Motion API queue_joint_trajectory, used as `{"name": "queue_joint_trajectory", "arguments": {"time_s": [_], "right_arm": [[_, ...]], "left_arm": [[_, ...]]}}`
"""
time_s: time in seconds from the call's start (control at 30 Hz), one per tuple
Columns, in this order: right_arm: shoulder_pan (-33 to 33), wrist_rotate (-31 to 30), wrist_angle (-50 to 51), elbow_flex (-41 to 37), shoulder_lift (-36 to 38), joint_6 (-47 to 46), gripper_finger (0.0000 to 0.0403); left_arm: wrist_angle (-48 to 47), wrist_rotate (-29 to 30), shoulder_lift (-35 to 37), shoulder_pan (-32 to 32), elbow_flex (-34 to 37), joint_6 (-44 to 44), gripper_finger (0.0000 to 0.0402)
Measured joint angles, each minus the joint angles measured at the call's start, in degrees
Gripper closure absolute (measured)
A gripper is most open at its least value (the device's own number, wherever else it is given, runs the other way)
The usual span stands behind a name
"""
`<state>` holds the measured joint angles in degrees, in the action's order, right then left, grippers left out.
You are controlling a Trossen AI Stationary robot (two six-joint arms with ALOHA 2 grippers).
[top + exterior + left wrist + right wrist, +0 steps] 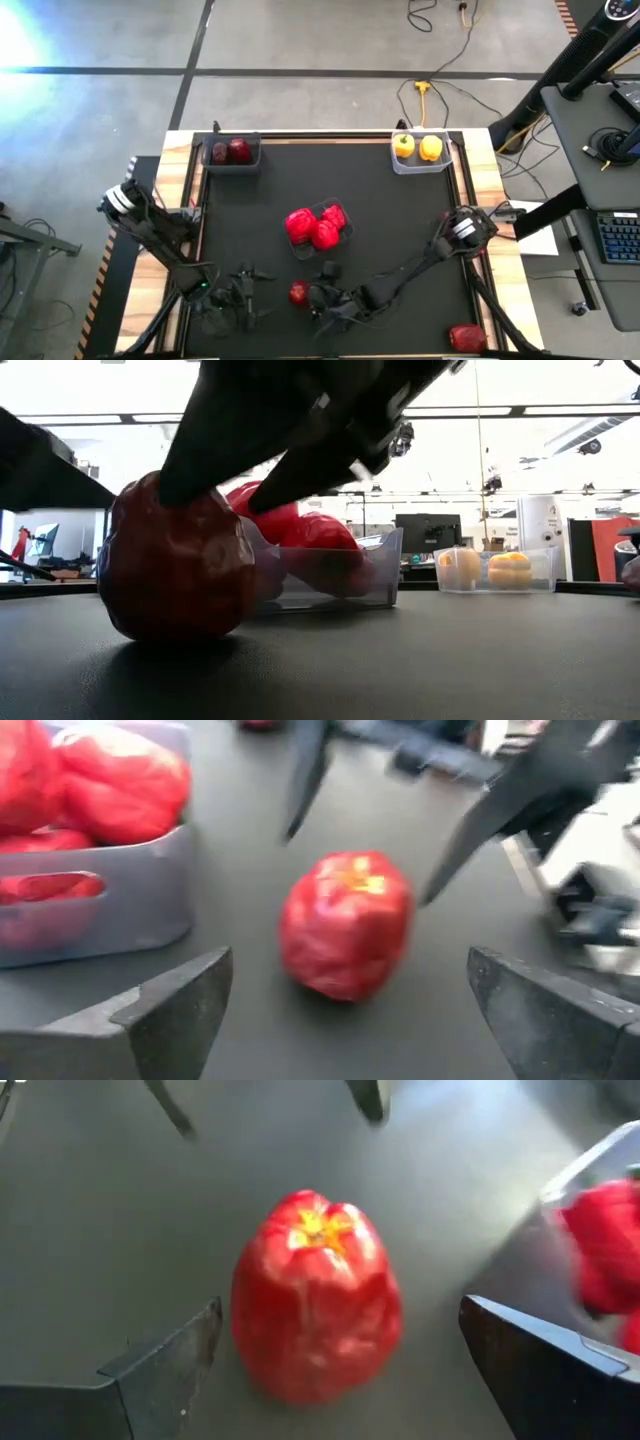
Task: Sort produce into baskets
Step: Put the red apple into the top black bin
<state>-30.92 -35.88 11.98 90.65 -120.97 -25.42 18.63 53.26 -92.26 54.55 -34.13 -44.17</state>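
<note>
The right gripper (318, 300) is held spread just beside a loose red pepper (299, 293), its fingers apart on either side and not clamped. The left gripper (243, 290) is also spread, near the same pepper's other side. Three red peppers are seen in the middle basket (343, 243), two maroon fruits in the dark basket (254, 160), two yellow peppers in the clear basket (420, 166). One more red pepper (466, 338) lies by the table's (300, 190) near right corner, well apart.
</note>
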Motion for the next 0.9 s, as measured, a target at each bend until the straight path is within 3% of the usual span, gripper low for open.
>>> {"name": "queue_joint_trajectory", "arguments": {"time_s": [0.2, 0.43, 0.73, 0.9], "right_arm": [[-4.48, -7.13, 7.55, 0.02, 3.72, -4.51, 0.0003], [-9.04, -14.73, 10.18, 0.04, 4.64, -7.8, 0.0003], [-11.04, -15.39, 10.61, -0.57, 4.64, -10.74, 0.0003], [-12.28, -15.34, 13.26, -0.9, 4.61, -13.56, 0.0003]], "left_arm": [[0.5, -2.22, -6.72, -4.18, -3.28, 7.0, 0.0003], [1.28, -5.69, -15.75, -8.06, -12.61, 10.45, 0.0003], [1.04, -6.18, -23.5, -14.38, -21.22, 8.92, 0.001], [-0.46, -7.51, -24.19, -15.02, -22.35, 9.09, 0.0064]]}}
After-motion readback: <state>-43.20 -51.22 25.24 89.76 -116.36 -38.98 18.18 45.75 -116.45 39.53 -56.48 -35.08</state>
